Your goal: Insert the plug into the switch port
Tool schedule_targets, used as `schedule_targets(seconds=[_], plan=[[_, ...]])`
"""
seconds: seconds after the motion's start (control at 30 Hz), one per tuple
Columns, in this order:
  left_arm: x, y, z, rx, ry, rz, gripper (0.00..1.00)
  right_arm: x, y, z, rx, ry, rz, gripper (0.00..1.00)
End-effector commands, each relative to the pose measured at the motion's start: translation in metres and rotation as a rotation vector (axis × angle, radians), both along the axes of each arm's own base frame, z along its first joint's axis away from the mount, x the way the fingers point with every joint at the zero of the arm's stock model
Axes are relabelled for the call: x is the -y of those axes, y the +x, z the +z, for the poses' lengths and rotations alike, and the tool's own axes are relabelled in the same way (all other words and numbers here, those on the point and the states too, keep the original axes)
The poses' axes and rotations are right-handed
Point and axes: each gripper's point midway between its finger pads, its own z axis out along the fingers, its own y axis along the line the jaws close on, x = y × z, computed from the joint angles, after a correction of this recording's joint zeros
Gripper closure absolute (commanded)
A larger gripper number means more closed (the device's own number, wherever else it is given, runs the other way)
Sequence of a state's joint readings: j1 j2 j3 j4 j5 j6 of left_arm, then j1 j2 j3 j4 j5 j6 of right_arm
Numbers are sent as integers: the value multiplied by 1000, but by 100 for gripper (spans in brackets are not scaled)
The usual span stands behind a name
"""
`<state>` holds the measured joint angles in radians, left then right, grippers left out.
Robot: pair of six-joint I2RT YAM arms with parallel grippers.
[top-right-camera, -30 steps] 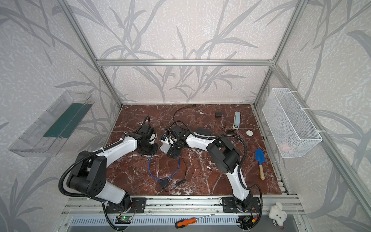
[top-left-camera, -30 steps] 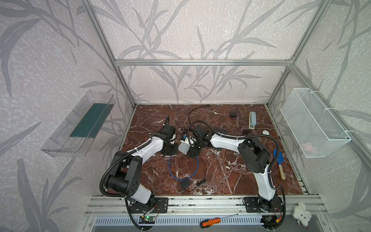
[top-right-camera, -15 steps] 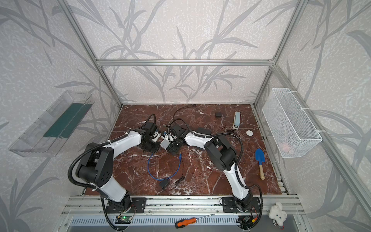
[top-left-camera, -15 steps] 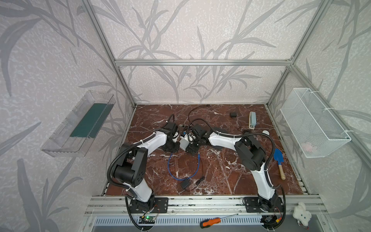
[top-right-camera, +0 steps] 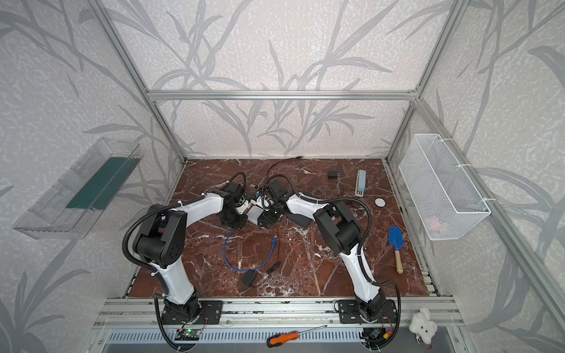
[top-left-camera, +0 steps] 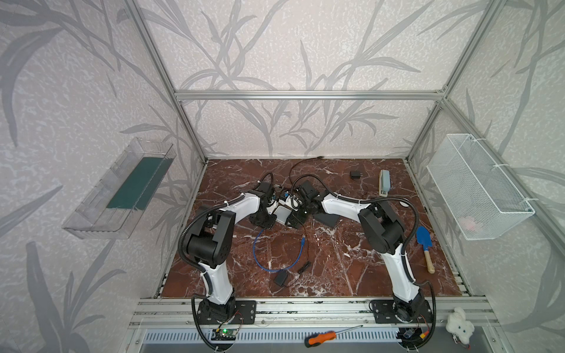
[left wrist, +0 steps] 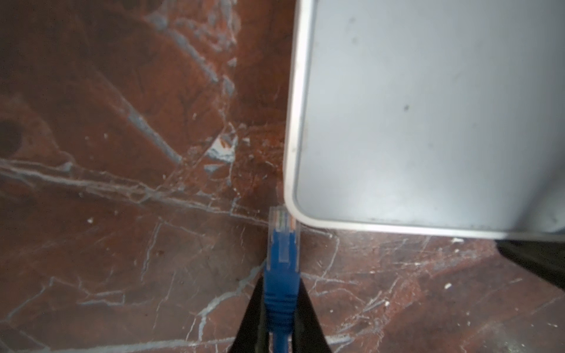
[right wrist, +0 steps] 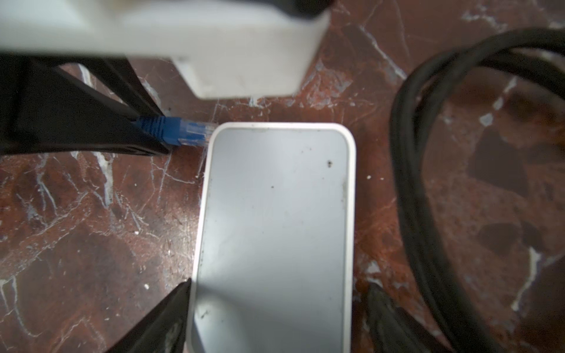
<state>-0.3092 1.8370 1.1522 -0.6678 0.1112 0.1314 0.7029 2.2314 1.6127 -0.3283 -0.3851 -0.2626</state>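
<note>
The left hand (left wrist: 279, 284), held low, clamped the blue connector (left wrist: 282, 259), its tip at the white switch box (right wrist: 275, 229) corner. The right hand (right wrist: 279, 284) straddled that box, fingers wide; whether it gripped, I could not tell.

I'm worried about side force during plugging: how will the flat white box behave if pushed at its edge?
The white box lies flat and low, so it probably won't tip. Its smooth shell on the polished marble tabletop suggests it would slide easily. The right hand straddles it with a gap at one jaw, so it seems unclamped.
</note>
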Motion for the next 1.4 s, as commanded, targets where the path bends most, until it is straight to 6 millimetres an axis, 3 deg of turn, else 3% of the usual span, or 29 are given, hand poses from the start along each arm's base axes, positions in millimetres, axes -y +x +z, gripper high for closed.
schedule_targets(seconds=[0.0,0.4,0.63,0.97,1.37], plan=[[15,4,-8,4,-65,-60,92,5,-3,-12,-61,-30,10,13],[22,19,6,152,-115,-114,92,3,1,-8,-117,-24,34,14],[34,15,12,144,-173,-179,93,-3,4,2,-136,15,25,15],[33,11,11,143,-131,-267,93,-2,9,0,-157,35,7,18],[45,2,6,113,-124,-321,93,-10,9,-2,-194,71,6,20]])
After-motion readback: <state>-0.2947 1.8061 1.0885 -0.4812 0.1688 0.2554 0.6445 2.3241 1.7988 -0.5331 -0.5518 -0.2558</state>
